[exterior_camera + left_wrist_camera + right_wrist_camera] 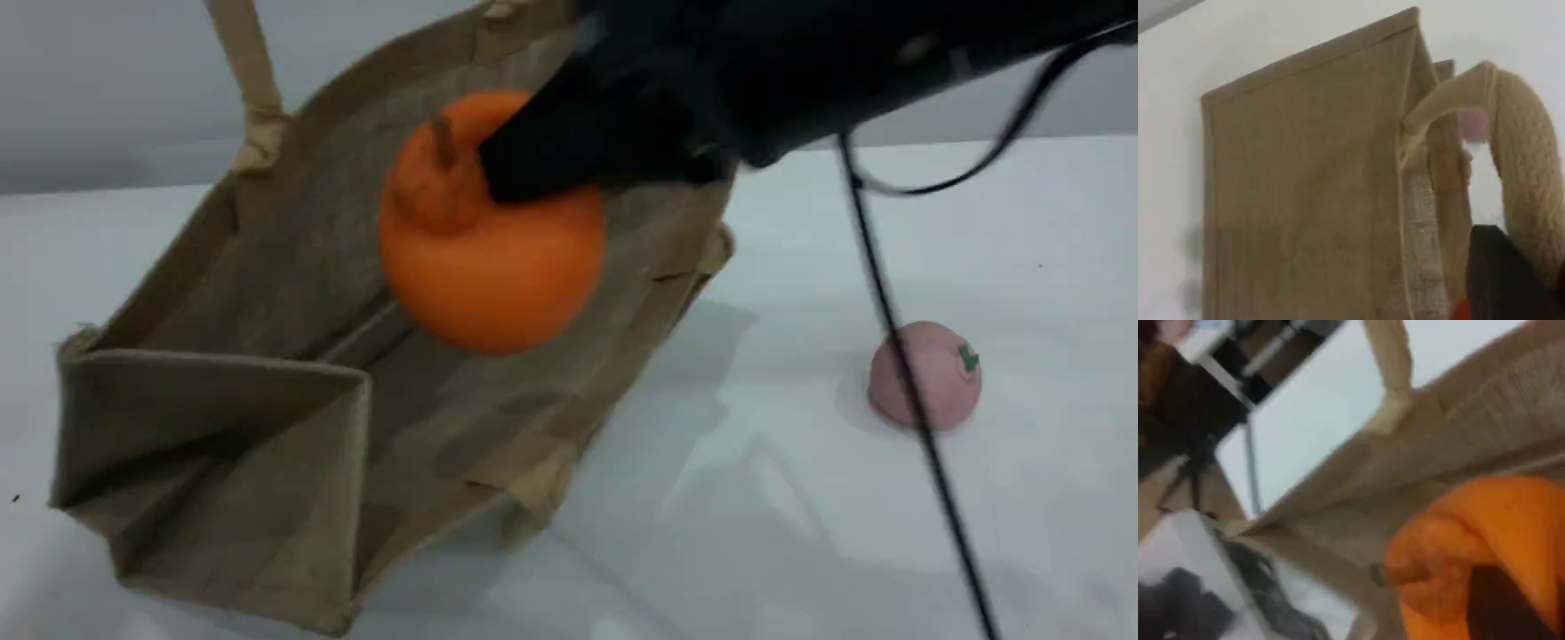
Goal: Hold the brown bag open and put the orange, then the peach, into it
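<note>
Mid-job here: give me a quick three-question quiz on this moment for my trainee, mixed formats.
1. True or false: the peach already lies inside the brown bag.
2. Multiple choice: the right gripper is shut on A) the peach, B) the orange, C) a bag handle.
3. Fill in: the left gripper holds the bag's padded beige ____.

Key
1. False: it sits on the white table, to the right of the bag.
2. B: the orange hangs above the bag's open mouth.
3. Handle.
</note>
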You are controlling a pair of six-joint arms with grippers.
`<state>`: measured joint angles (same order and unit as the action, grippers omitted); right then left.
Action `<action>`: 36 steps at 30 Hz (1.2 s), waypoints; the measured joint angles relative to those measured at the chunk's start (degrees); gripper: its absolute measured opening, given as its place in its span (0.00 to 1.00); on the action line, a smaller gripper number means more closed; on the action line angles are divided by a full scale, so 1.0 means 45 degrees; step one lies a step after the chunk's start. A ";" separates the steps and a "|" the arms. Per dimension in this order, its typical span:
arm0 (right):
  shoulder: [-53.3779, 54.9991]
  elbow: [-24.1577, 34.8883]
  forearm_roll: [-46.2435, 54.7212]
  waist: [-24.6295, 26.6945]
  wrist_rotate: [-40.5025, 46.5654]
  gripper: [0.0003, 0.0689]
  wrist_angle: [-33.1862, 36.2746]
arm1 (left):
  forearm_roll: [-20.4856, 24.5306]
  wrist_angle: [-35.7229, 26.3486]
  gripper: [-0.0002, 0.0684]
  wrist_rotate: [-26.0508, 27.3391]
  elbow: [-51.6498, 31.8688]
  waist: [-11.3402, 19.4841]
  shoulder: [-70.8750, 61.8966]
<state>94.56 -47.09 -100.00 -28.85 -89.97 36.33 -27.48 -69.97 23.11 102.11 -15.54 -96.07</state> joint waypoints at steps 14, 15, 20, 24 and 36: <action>0.4534 -0.3739 -0.0023 -0.0235 0.0000 0.02 -0.0978 | -0.0203 0.0000 0.11 -0.0016 0.0000 0.0000 0.0000; 0.4790 -0.3977 -0.0013 -0.0235 0.0000 0.03 -0.0978 | -0.0217 0.0000 0.11 0.0000 0.0000 0.0000 0.0000; 0.5687 -0.4588 0.0005 -0.0235 0.0000 0.14 -0.1032 | -0.0217 0.0000 0.11 0.0085 0.0000 0.0000 0.0000; 0.5673 -0.4631 -0.0028 -0.0235 0.0000 0.42 -0.0880 | -0.0178 0.0000 0.11 0.0127 0.0000 0.0000 0.0000; 0.3320 -0.4618 0.3095 0.1010 0.2305 0.82 -0.0579 | -0.0178 0.0000 0.11 0.0457 0.0000 0.0000 0.0000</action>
<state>109.50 -67.87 -86.07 -24.31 -79.60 33.72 -28.28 -69.97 25.17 102.11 -15.54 -96.07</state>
